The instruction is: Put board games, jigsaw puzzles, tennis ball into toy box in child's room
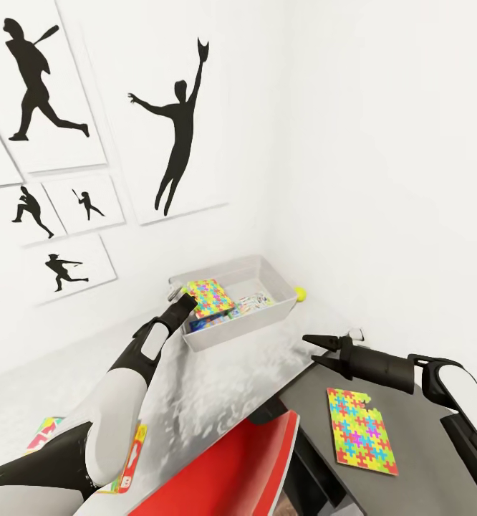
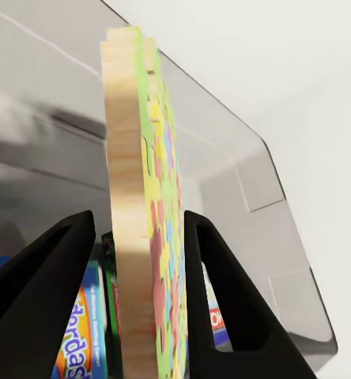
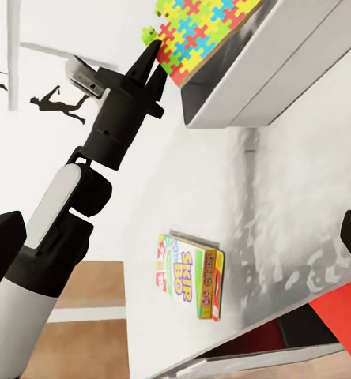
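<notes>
My left gripper (image 2: 140,308) was clamped on one jigsaw puzzle (image 1: 208,296), held on edge over the toy box (image 1: 281,315), where at least one board game (image 1: 253,303) already lay. To place it well I judged I should tip the board flat and low inside the walls before letting go, so it would not catch the rim. My right gripper (image 1: 316,349) hung parted and empty over the dark desk section by the second puzzle (image 1: 360,430); the tennis ball (image 1: 300,292) sat beside the bin, a yellow game box (image 3: 190,274) nearer the table (image 1: 217,387) edge.
</notes>
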{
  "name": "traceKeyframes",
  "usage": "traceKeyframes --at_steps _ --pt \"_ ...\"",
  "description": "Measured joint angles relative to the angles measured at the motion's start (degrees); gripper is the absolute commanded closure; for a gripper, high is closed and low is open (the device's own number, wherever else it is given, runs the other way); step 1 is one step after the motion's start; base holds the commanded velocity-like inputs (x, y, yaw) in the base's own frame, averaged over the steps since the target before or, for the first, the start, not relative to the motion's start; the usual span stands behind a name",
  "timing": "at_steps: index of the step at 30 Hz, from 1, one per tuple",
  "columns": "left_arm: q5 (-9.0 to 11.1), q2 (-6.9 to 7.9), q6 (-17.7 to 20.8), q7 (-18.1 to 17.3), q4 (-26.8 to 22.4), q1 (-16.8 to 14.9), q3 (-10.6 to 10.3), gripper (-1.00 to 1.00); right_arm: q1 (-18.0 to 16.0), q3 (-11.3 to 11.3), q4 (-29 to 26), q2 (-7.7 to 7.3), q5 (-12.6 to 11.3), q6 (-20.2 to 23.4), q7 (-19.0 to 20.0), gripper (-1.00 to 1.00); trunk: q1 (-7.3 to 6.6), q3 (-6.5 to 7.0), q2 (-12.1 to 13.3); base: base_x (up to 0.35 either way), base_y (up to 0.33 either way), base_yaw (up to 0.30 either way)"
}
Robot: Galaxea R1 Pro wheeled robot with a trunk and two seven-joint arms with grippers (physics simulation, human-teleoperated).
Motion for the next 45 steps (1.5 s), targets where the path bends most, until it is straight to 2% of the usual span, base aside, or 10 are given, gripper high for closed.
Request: traceKeyframes --at_steps 17,20,21,40,45 --pt "0.0 0.00 0.0 0.0 0.0 0.0 0.0 1.00 0.0 0.0 0.0 0.00 0.0 0.0 0.0 -1.00 0.00 -0.37 0.0 0.000 0.000 0.000" --pt "0.0 0.00 0.0 0.0 0.0 0.0 -0.6 1.00 0.0 0.0 0.0 0.00 0.0 0.0 0.0 -1.00 0.00 -0.37 0.0 0.000 0.000 0.000" --pt "0.0 0.00 0.0 0.0 0.0 0.0 -0.8 -1.00 0.0 0.0 0.0 0.00 0.0 0.0 0.0 -1.00 0.00 -0.37 0.0 0.000 0.000 0.000" --pt "0.0 0.05 0.1 0.0 0.0 0.0 -1.2 -1.00 0.0 0.0 0.0 0.00 0.0 0.0 0.0 -1.00 0.00 -0.37 0.0 0.000 0.000 0.000" --pt "0.3 0.35 1.4 -0.1 -1.6 0.0 -1.2 -1.00 0.0 0.0 0.0 0.00 0.0 0.0 0.0 -1.00 0.00 -0.37 0.0 0.000 0.000 0.000"
